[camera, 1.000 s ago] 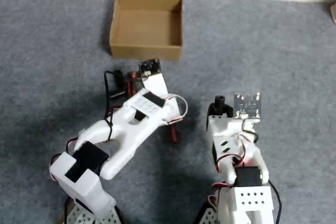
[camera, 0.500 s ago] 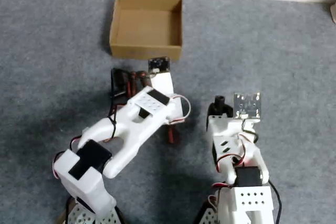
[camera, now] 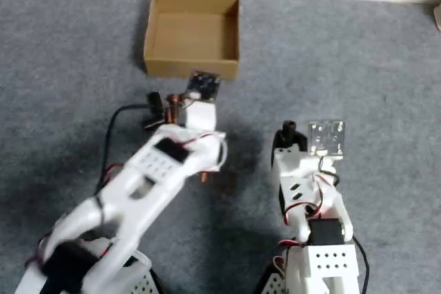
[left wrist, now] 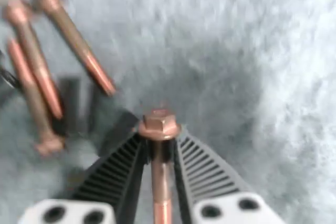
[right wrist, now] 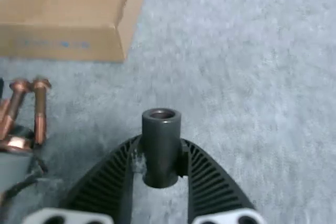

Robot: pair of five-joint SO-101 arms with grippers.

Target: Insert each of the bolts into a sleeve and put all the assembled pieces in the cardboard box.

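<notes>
Sitting inside the left tool (left wrist: 160,141) — one bolt (left wrist: 159,126).

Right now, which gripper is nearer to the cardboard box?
Left. The left gripper, holding a bolt, is just in front of the box; the right gripper, holding a sleeve, is farther back and to the side.

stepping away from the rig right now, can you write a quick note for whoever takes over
Left gripper: shut on a copper-coloured hex-head bolt.
Right gripper: shut on a black cylindrical sleeve, bore up.
Three loose copper bolts lie on the grey carpet near the brown cardboard box, on the arms' side.
Done: one bolt and one sleeve gripped; no assembled piece in the box.
Left: join the held pair, box it, then do the other bolts.
</notes>
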